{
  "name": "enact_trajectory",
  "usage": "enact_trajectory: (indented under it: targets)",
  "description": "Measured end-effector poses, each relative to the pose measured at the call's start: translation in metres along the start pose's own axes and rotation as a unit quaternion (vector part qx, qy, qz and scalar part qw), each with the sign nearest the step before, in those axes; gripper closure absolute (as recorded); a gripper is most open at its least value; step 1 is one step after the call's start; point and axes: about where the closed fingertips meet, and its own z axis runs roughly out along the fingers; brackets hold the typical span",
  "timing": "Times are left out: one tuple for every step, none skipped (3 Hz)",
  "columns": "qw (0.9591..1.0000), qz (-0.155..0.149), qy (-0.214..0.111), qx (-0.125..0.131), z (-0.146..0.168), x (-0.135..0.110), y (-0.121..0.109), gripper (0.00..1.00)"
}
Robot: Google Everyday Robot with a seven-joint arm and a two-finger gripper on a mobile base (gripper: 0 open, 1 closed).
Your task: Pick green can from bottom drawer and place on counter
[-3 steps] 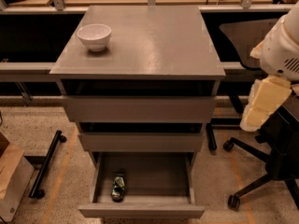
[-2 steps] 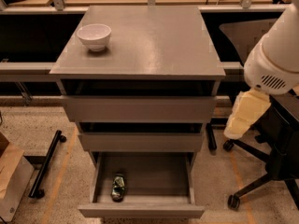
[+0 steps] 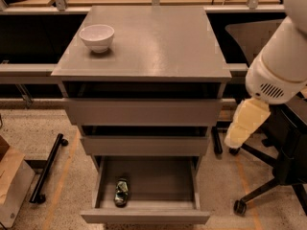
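The green can [image 3: 121, 192] lies on its side in the open bottom drawer [image 3: 158, 176], near the front left of the drawer's grey interior. The counter [image 3: 153, 42] is the flat grey top of the drawer cabinet. My arm's white body [image 3: 280, 66] hangs at the right of the cabinet. My gripper [image 3: 236, 139] is at the cream-coloured lower end of the arm, level with the middle drawer, just right of the cabinet, well above and to the right of the can. It holds nothing that I can see.
A white bowl [image 3: 97, 37] stands on the counter's left side. The two upper drawers [image 3: 144, 111] are slightly pulled out. A black office chair base [image 3: 268, 186] stands on the floor at the right. A black bar with wheels [image 3: 47, 169] and a cardboard box [image 3: 12, 186] are at the left.
The arm has swung left and down, bringing the cream-coloured end closer to the cabinet's right side. The can, bowl and drawers have not moved.
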Motion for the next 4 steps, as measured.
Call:
enact_trajectory:
  targets:
    - [0.9978, 0.045, -0.023, -0.042, 0.030, -0.017, 0.020, 0.00]
    - [0.9918, 0.094, -0.026, -0.083, 0.076, -0.034, 0.041, 0.00]
    - [0.9837, 0.147, -0.024, -0.101, 0.123, -0.052, 0.058, 0.00]
    - [0.9808, 0.165, -0.025, -0.100, 0.125, -0.053, 0.058, 0.00]
